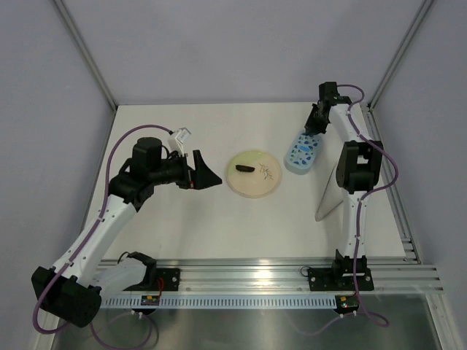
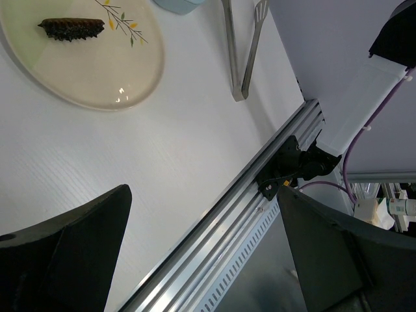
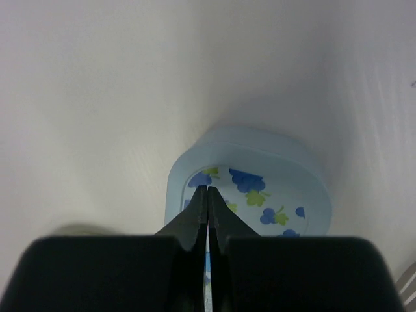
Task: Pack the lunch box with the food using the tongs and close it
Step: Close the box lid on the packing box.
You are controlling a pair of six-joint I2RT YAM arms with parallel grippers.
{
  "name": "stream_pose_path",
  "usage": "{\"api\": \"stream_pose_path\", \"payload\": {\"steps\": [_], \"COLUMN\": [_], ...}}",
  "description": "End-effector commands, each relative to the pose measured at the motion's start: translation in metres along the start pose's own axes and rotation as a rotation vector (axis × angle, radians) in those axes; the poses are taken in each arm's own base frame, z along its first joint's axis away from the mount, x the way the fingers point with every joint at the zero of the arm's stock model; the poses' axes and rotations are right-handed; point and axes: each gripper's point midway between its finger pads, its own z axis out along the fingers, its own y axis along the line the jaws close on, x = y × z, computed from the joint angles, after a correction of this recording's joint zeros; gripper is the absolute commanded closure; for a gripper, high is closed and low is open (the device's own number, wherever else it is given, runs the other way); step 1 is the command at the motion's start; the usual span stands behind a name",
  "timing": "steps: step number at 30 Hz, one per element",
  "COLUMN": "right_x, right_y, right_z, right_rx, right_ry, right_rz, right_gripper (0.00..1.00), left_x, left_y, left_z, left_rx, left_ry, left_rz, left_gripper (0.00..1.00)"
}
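The right end effector (image 3: pixel 208 190), fingers together, is over the far end of the lidded box (image 1: pixel 302 154), which lies lengthwise toward it. The left end effector (image 1: pixel 209 173), spread wide, is well apart, beside the plate (image 1: pixel 257 191), where one dark piece (image 1: pixel 244 168) remains.

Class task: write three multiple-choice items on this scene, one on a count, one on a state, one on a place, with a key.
1. How many pieces of food lie on the plate? A none; B one; C four.
2. The right end effector at the lunch box is: A wide open; B gripping a fork; C shut.
3. Where do the tongs lie? A on the bare table; B on the plate; C on the lunch box.
Key: 1 B, a single dark food piece shows; 2 C, its fingers meet with no gap; 3 A, they lie flat on the table, off the plate.
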Motion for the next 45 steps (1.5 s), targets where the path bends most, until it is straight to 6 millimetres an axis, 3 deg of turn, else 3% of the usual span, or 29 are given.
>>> {"api": "stream_pose_path", "payload": {"steps": [1, 3, 7, 11, 12, 14, 18, 20, 24, 27, 29, 32, 38, 39, 41, 43, 44, 45], "right_x": [0.040, 0.037, 0.014, 0.014, 0.023, 0.030, 0.065, 0.071, 0.102, 0.122, 0.128, 0.117, 0.073, 0.065, 0.059, 0.052, 0.056, 0.054], "right_y": [-0.013, -0.007, 0.029, 0.052, 0.055, 0.059, 0.046, 0.044, 0.015, 0.001, -0.001, 0.007, 0.029, 0.033, 0.031, 0.029, 0.023, 0.022], "right_z": [0.014, 0.005, -0.047, -0.076, -0.081, -0.082, -0.072, -0.072, -0.047, -0.027, -0.025, -0.040, -0.114, -0.133, -0.152, -0.178, -0.182, -0.199], "right_rx": [0.061, 0.043, -0.020, -0.038, -0.044, -0.054, -0.034, -0.041, 0.038, 0.083, 0.094, 0.070, 0.005, -0.013, -0.011, -0.011, 0.002, -0.005], "right_ry": [0.115, 0.090, -0.032, -0.105, -0.100, -0.106, -0.053, -0.059, 0.003, 0.075, 0.106, 0.067, -0.115, -0.161, -0.207, -0.274, -0.279, -0.320], "right_rz": [-0.021, -0.020, -0.071, -0.118, -0.127, -0.133, -0.126, -0.114, -0.108, -0.124, -0.132, -0.137, -0.136, -0.135, -0.133, -0.122, -0.110, -0.104], "right_gripper": [1.00, 1.00, 1.00, 1.00, 1.00, 1.00, 1.00, 1.00, 1.00, 1.00, 1.00, 1.00, 0.99, 0.95, 0.70, 0.43, 0.24, 0.09], "left_x": [-0.011, -0.010, -0.010, -0.012, -0.012, -0.011, -0.011, -0.011, -0.010, -0.009, -0.009, -0.008, -0.010, -0.011, -0.011, -0.012, -0.013, -0.016], "left_y": [-0.004, -0.003, -0.002, -0.002, -0.001, 0.000, 0.001, 0.002, 0.003, 0.004, 0.003, 0.003, 0.003, 0.003, 0.002, 0.003, 0.004, 0.002], "left_z": [-0.001, 0.000, 0.002, 0.002, 0.003, 0.003, 0.004, 0.005, 0.006, 0.007, 0.007, 0.007, 0.006, 0.006, 0.005, 0.004, 0.003, 0.001], "left_rx": [0.014, 0.012, 0.011, 0.011, 0.009, 0.006, 0.002, 0.002, 0.005, 0.006, 0.006, 0.007, 0.003, 0.002, 0.001, -0.009, -0.017, -0.017], "left_ry": [-0.038, -0.035, -0.031, -0.036, -0.035, -0.031, -0.027, -0.026, -0.023, -0.020, -0.021, -0.020, -0.026, -0.030, -0.031, -0.033, -0.036, -0.044], "left_rz": [0.027, 0.024, 0.023, 0.025, 0.026, 0.027, 0.028, 0.029, 0.026, 0.023, 0.024, 0.024, 0.026, 0.028, 0.032, 0.036, 0.036, 0.044], "left_gripper": [0.01, 0.01, 0.01, 0.01, 0.01, 0.01, 0.01, 0.01, 0.01, 0.01, 0.01, 0.01, 0.01, 0.01, 0.01, 0.01, 0.01, 0.01]}}
